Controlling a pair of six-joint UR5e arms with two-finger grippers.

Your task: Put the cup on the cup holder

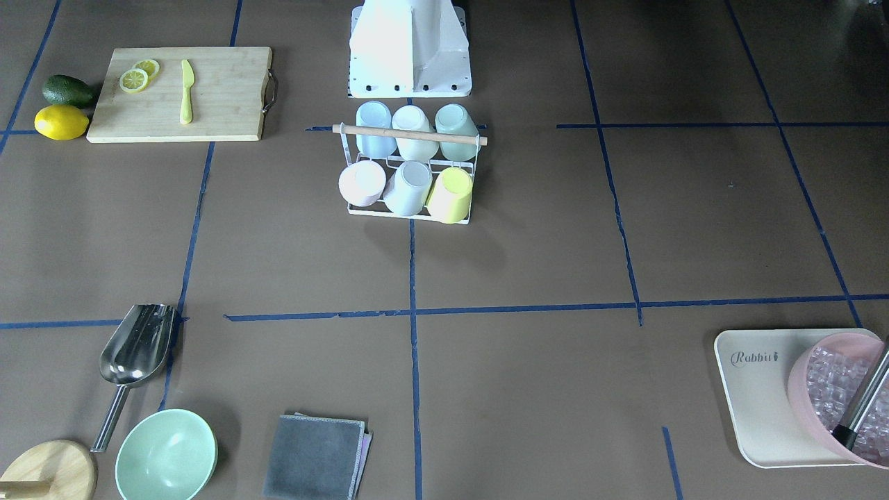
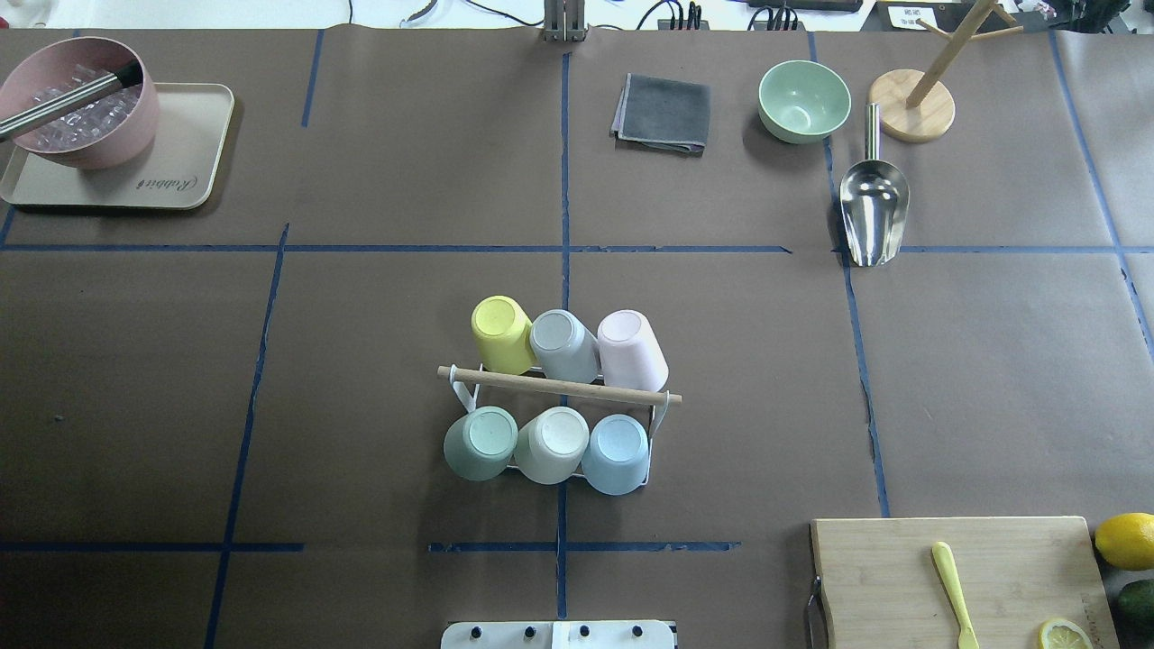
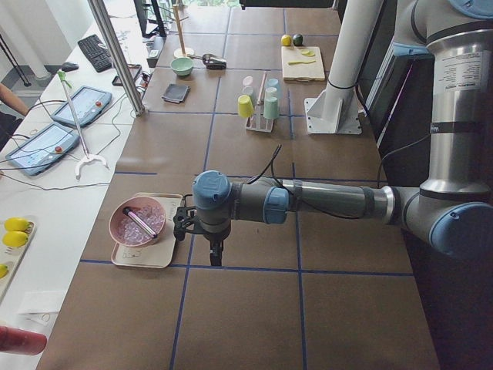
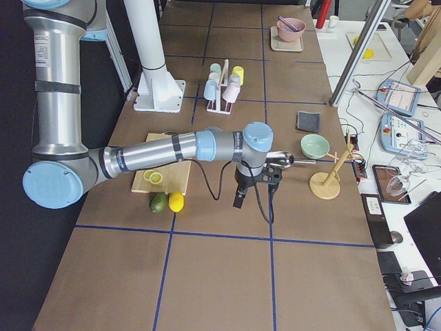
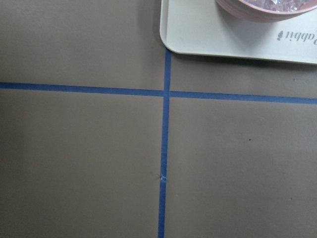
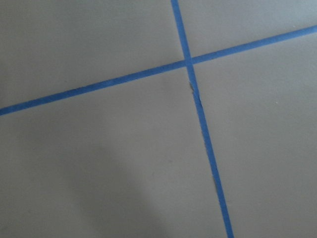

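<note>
right end effector [image 4: 238, 201]: over table [image 4: 207, 276] | cup holder [image 4: 220, 108]: bearing cups [image 4: 238, 74]

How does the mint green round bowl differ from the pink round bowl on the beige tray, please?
The mint green round bowl is empty; the pink round bowl is filled with clear ice cubes. The green bowl stands directly on the brown table; the pink bowl stands on a beige tray. A metal tool leans in the pink bowl; nothing rests in the green one. Both are upright and round.

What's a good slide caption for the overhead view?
Six pastel cups, all inverted, fill the white cup holder.
</note>
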